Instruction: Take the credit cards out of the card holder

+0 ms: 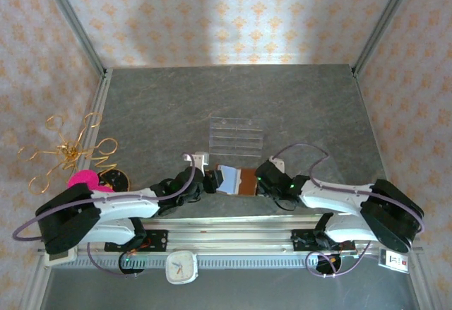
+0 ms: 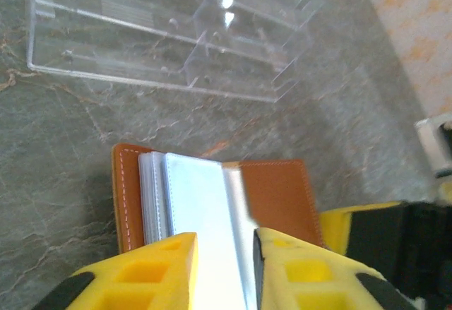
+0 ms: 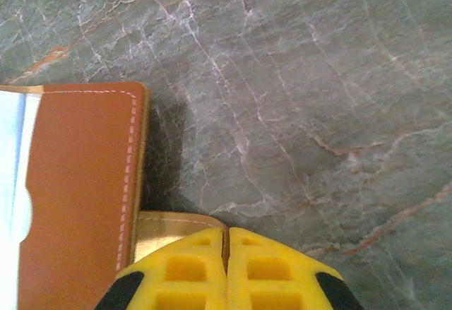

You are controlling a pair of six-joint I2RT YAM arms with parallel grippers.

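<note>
Card holder (image 2: 275,197) is stitched leather; rack (image 2: 176,34) clear plastic.

Grey marbled table (image 1: 311,105), veined with orange-brown lines. Clear acrylic tiered rack (image 1: 236,135) lies flat mid-table, empty slots, catching glare; the left wrist view shows it close up (image 2: 162,34), small round fixings visible through it. Gold wire ornament (image 1: 70,151) with looping curls at left edge, off the table surface. Pink round thing (image 1: 85,180) just below it, touching or just beside a dark round object (image 1: 115,180). Small white square clock (image 1: 181,266) at near edge. Small white block (image 1: 199,159) near table centre-left is part of my left gripper. Cream wallpaper (image 1: 226,13) with orange motifs all around, metal frame posts (image 1: 70,20) in corners.
</note>
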